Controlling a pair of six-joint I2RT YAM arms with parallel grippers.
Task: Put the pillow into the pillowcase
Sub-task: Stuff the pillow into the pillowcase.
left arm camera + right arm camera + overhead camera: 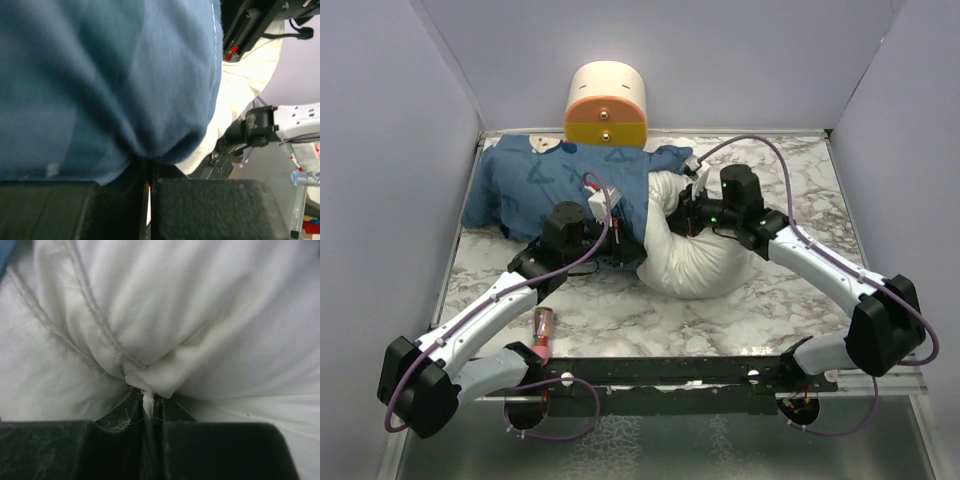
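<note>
Pillow (695,258): white, plump, bunched into a curve. You will find it just right of centre on the marble table (740,320), its upper end touching the blue cloth at 11 o'clock. Whether that end sits inside the opening you cannot tell from above.

Right gripper (150,404): your fingers are pressed together on a puckered fold of the pillow's white fabric, next to a stitched seam. The pillow fills the wrist view from 9 o'clock round to 3 o'clock. From above, this gripper sits at the pillow's 12 o'clock side.

Pillowcase (545,190): blue with darker blue print, lying crumpled at 10 o'clock on the table and just beside the pillow.

Left gripper (149,175): your fingers are closed on a hanging fold of the pillowcase. The blue cloth covers most of that wrist view, and the pillow shows past it at 3 o'clock.

Cream-and-orange cylinder (607,105): at 12 o'clock, at the far edge behind the pillowcase.

Small red object (544,330): at 7 o'clock, beside your left arm.
</note>
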